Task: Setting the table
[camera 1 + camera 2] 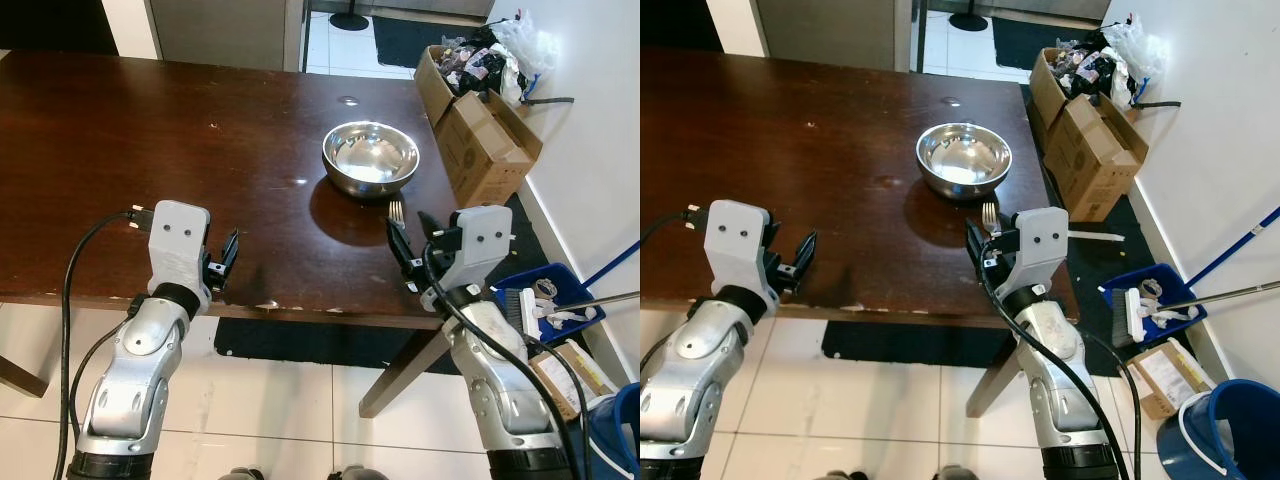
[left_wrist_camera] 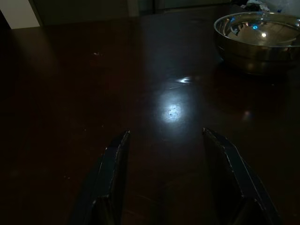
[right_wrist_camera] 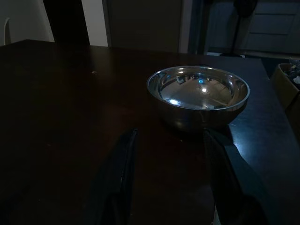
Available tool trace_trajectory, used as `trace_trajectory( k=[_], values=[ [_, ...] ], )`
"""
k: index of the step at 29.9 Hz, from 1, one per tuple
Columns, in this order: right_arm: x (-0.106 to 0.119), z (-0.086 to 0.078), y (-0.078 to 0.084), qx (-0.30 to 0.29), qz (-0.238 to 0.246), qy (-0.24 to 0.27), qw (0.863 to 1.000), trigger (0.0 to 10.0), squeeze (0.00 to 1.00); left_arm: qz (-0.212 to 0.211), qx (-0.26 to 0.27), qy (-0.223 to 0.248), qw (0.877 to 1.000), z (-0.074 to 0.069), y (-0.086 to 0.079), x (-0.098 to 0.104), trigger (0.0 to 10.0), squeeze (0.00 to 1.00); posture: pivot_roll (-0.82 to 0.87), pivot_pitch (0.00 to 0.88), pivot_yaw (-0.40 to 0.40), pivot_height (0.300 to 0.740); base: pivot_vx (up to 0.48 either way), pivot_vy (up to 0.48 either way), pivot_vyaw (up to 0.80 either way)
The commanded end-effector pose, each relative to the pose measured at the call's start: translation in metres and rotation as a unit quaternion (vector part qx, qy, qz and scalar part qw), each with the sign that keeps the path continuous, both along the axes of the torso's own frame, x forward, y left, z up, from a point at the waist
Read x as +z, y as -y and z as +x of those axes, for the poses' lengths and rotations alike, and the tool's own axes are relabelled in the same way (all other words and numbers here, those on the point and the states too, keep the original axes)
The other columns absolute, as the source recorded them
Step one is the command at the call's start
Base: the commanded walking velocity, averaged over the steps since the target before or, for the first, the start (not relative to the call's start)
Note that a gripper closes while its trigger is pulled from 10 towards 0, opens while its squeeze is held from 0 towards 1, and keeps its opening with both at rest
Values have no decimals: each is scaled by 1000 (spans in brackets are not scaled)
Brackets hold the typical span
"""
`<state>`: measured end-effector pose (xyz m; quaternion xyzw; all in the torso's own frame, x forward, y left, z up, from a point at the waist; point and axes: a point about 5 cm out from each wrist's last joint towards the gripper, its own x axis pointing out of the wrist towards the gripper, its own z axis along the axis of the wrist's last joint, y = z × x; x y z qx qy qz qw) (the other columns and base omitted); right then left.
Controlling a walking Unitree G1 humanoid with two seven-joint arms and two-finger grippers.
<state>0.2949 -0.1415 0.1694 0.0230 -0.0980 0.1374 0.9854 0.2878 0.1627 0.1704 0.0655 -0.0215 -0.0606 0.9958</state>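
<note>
A: How do the jaws stand on the right gripper?

B: Released, the two black fingers spread with bare wood between them. It hovers low over the near edge of the bench, grasping nothing.

A: And the fork?

B: It lies flat on the bench just ahead of that gripper, tines toward the bowl. From the head views its handle is hidden behind the fingers, so I cannot tell whether a fingertip touches it.

A: The left gripper?

B: Also released. Its wrist view shows both fingers parted over dark wood with a glint of light ahead. It sits at the near edge too, well apart from the fork and bowl.

A: Where is the bowl?

B: A shiny steel bowl, upright, on the right part of the bench, just beyond the fork and near the far right side.

A: Anything beside the bench?

B: On the robot's right, cardboard boxes stand against the wall, one stuffed with bags and clutter. Nearer, a blue bin holds a brush, a blue bucket sits in the corner, and a blue-handled pole leans on the wall. A dark mat lies under the bench on the white tiled floor.
</note>
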Motion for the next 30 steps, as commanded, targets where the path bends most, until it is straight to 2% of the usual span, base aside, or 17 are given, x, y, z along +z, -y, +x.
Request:
trace_trajectory(
  k=[1, 18, 30],
  values=[
    [-4, -2, 4, -7, 9, -5, 1000, 10000, 0, -1, -1, -8, 1000, 0, 2, -4, 10000, 0, -118, 46, -22, 740, 0, 0, 0],
    [-2, -2, 4, -4, 22, -6, 1000, 10000, 0, -1, -4, -7, 1000, 2, 4, -5, 10000, 0, -120, 39, -20, 740, 0, 0, 0],
    [-3, -1, 2, 0, 24, -7, 1000, 10000, 0, 2, -4, -6, 1000, 3, 3, -4, 10000, 0, -117, 31, -15, 740, -383, 0, 0]
  ],
)
